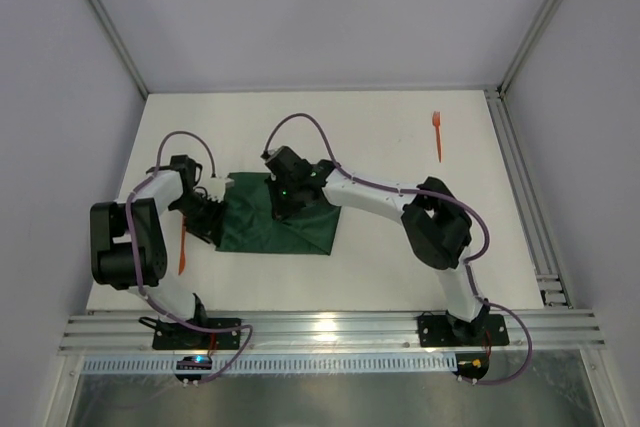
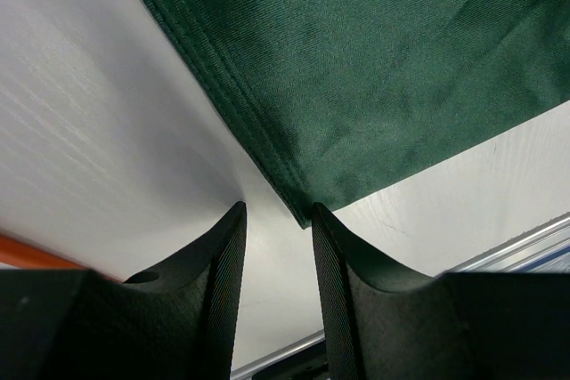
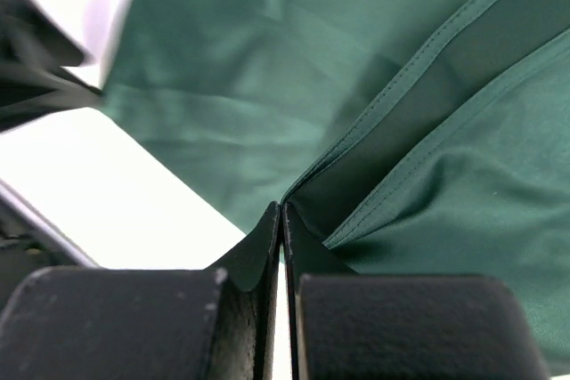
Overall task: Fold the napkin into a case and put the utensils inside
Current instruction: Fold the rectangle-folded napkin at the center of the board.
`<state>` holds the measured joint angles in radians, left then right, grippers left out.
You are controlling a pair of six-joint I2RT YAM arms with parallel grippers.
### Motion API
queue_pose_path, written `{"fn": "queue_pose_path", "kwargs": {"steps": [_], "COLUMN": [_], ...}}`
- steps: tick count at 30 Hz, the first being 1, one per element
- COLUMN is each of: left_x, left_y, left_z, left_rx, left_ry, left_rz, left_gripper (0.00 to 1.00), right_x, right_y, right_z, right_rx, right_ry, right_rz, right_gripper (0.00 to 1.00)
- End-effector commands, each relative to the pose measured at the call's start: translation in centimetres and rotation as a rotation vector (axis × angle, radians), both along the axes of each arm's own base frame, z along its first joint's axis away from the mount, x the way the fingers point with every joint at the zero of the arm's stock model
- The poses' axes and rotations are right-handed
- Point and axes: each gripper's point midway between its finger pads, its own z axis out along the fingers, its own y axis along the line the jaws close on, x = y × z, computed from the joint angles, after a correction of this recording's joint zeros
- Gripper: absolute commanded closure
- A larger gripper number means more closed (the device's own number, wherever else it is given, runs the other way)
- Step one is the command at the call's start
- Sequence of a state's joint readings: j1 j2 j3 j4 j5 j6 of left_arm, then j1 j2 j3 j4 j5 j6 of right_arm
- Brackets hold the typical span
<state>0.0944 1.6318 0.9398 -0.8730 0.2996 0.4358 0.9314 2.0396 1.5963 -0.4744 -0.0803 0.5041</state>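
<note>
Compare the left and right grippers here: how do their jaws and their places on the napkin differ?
The left gripper has its jaws apart; the right gripper has them pressed shut. The left gripper has a corner of the napkin at its open tips, unpinched; the right gripper pinches a hemmed fold. From above, the left gripper is at the cloth's left edge, the right gripper over its upper middle. Both sit low at the napkin.

Left gripper (image 2: pixel 279 211) jaws apart, bare table (image 2: pixel 98 149) showing in the gap. Napkin (image 2: pixel 374 68) fills 12 to 3 o'clock, its hemmed edge running from 11 o'clock down to a corner right at the fingertips. Sliver of orange utensil (image 2: pixel 27 254) at 8 o'clock. Metal rail (image 2: pixel 525 242) at 4 o'clock.
</note>
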Motion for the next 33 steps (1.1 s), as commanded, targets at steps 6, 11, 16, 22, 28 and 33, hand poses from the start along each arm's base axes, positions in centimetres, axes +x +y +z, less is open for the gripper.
{"fn": "queue_pose_path", "kwargs": {"steps": [6, 11, 16, 22, 28, 33], "left_x": [-0.1, -0.2, -0.1, -0.1, -0.2, -0.1], "left_y": [-0.5, -0.6, -0.9, -0.9, -0.9, -0.4], "left_z": [-1.0, -1.2, -1.1, -1.1, -0.9, -0.6], "left_rx": [-0.059, -0.083, -0.1, -0.105, -0.114, -0.117], "left_ry": [0.018, 0.027, 0.023, 0.027, 0.025, 0.016], "left_rz": [-0.012, -0.008, -0.01, -0.008, -0.002, 0.011], "left_gripper": [0.63, 0.69, 0.75, 0.79, 0.81, 0.79], "right_x": [-1.8, -3.0, -3.7, -3.6, -3.8, -3.8], "right_y": [7.4, 9.9, 11.8, 13.2, 14.5, 14.9], "right_z": [1.7, 2.1, 2.9, 2.8, 2.5, 1.1], "right_rx": [0.14, 0.215, 0.278, 0.312, 0.359, 0.361], "right_ry": [0.056, 0.082, 0.071, 0.081, 0.12, 0.151], "right_rz": [0.085, 0.109, 0.14, 0.141, 0.134, 0.116], "right_gripper": [0.96, 0.96, 0.96, 0.96, 0.96, 0.96]}}
